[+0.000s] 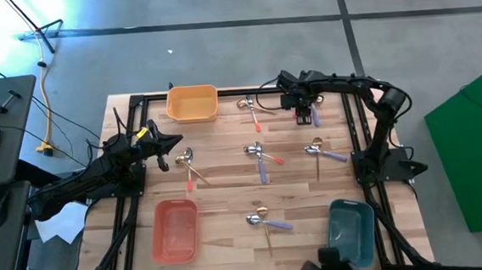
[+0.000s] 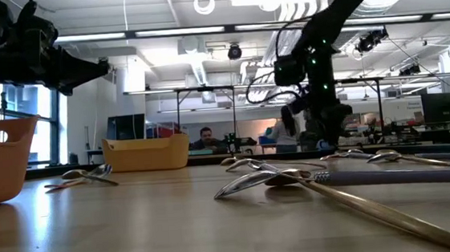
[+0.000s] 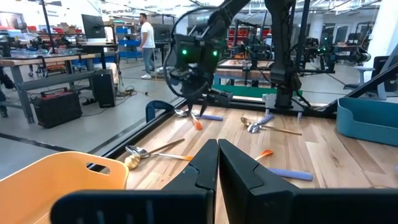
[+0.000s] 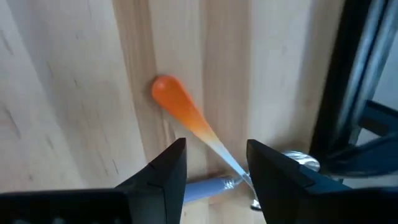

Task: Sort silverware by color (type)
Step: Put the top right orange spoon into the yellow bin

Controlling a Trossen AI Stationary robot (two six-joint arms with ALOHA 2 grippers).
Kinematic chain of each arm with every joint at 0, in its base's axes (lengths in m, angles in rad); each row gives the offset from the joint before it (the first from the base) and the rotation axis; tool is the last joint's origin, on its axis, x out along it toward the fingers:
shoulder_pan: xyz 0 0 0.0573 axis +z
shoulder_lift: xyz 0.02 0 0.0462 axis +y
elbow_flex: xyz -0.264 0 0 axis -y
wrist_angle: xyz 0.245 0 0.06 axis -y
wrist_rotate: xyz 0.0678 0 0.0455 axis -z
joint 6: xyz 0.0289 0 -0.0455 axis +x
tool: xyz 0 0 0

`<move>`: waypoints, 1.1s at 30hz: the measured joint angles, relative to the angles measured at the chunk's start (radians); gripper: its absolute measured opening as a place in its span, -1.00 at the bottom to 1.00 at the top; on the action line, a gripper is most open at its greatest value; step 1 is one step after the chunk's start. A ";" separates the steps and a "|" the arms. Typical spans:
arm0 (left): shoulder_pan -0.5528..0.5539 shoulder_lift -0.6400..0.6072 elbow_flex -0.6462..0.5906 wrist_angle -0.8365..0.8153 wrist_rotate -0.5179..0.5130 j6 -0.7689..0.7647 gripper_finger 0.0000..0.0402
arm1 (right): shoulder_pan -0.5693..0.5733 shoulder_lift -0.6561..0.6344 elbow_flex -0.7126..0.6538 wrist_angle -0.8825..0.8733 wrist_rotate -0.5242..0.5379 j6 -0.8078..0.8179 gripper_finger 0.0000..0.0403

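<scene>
Silverware [image 1: 259, 155] lies scattered in small crossed clusters over my wooden counter [image 1: 228, 187], between the orange, red and teal bins. My right pincer [image 4: 214, 165] hangs released over an orange-handled spoon [image 4: 180, 112] at the far edge, while my left pincer [image 3: 217, 163] waits clenched, holding nothing, near the orange bin [image 1: 192, 103].

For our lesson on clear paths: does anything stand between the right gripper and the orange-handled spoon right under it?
Nothing visible does. The right gripper is open, hanging directly above the orange-handled spoon, with only bare table around the handle's orange end. A blue-handled spoon crosses that spoon beside the fingers, so a grasp there might catch both.
</scene>
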 joint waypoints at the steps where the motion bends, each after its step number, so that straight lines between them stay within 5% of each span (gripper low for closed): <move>1: 0.000 0.000 0.000 0.000 0.000 0.000 -0.98 | 0.002 0.000 0.025 -0.025 0.000 0.012 -0.24; 5: 0.000 0.000 0.000 0.001 0.000 -0.002 -0.98 | 0.007 0.004 0.157 -0.117 -0.005 0.103 -0.25; 11: 0.000 0.000 0.000 0.001 0.000 -0.003 -0.98 | -0.035 0.116 0.442 -0.328 -0.128 0.634 -0.33; 16: 0.000 0.000 0.000 -0.013 0.000 -0.030 -0.98 | -0.079 0.220 0.574 -0.477 -0.223 0.897 -0.39; 24: 0.000 0.000 0.000 -0.056 0.001 -0.057 -0.98 | -0.082 0.245 0.515 -0.493 -0.177 1.251 -0.40; 33: 0.000 0.000 0.000 -0.057 0.001 -0.097 -0.98 | 0.068 0.200 0.353 -0.361 -0.063 1.480 -0.40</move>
